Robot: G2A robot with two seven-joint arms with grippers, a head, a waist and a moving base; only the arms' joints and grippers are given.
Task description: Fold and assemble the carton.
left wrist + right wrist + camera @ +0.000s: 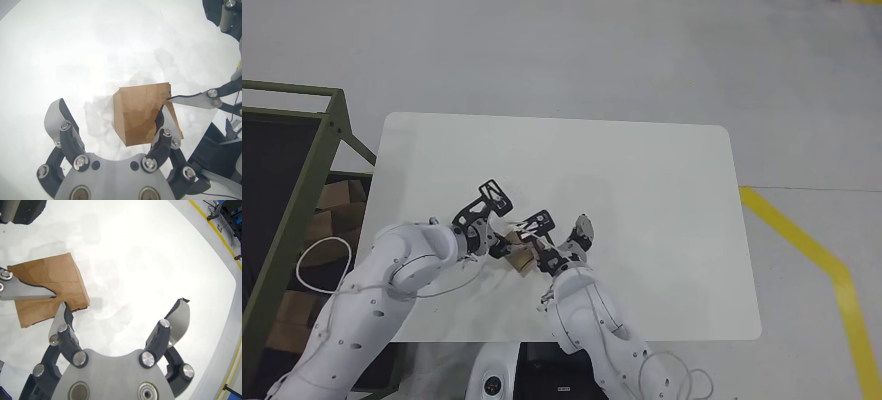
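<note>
left gripper point(112, 103), creased cardboard carton point(141, 113)

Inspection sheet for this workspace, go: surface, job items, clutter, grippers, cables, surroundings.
Surface: white table, rounded corners.
Job's things: brown carton, on the table near the robot's edge, between both grippers.
Clutter: nothing seen.
Grippers: left gripper open, one finger over the carton; right gripper open, one finger over the carton.
Cables: white cable looped beside the left arm.
Surroundings: green frame with cardboard pieces left of the table; yellow floor line to its right.
</note>
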